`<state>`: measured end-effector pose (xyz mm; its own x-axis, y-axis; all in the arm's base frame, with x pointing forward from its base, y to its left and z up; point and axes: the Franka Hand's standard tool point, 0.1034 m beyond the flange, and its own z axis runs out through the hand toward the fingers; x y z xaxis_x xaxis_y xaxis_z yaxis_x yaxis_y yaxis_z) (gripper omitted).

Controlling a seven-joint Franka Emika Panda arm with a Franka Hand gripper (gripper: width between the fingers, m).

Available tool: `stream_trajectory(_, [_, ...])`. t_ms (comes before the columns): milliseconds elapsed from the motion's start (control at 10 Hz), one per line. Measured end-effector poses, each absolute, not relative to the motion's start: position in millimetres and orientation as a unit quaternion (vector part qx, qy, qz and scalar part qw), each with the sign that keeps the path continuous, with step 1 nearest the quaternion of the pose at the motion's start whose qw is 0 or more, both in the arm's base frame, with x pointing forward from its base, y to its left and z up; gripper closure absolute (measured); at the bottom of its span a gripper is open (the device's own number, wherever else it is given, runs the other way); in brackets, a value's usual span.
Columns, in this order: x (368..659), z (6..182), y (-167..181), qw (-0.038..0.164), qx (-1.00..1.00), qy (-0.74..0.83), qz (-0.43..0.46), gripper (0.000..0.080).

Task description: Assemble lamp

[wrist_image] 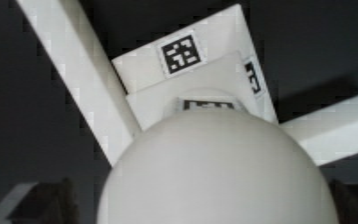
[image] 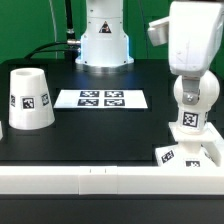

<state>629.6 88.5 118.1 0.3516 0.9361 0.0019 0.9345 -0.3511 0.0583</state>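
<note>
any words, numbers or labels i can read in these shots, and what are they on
No words, brand names or numbers are readable in either view.
shade: a black-and-white square tag, pattern only, no letters.
marker board: several such tags, pattern only.
bulb: one tag low on it, pattern only.
base: tags of the same kind, blurred in the wrist view, no text.

A black counter (image: 110, 135) carries the marker board (image: 100, 98), which lies flat near its middle and shows several black-and-white square tags. A white rail (image: 90, 182) runs along the counter's near edge. A green backdrop (image: 25, 25) stands behind.
</note>
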Motion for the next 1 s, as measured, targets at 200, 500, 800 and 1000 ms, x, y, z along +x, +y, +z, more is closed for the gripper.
stream_trajectory(200, [629.6,117.6,86.8,0.027,0.792,0.610,0.014,0.0101])
stream_trajectory(500, [629.3,115.6,82.2,0.040,0.742,0.670,0.002,0.0101])
stream_trajectory(800, [629.0,113.3,80.0,0.047,0.684,0.728,-0.009,0.0101])
stream_trajectory(1000, [629.5,113.5,81.0,0.051,0.665,0.745,-0.014,0.0101])
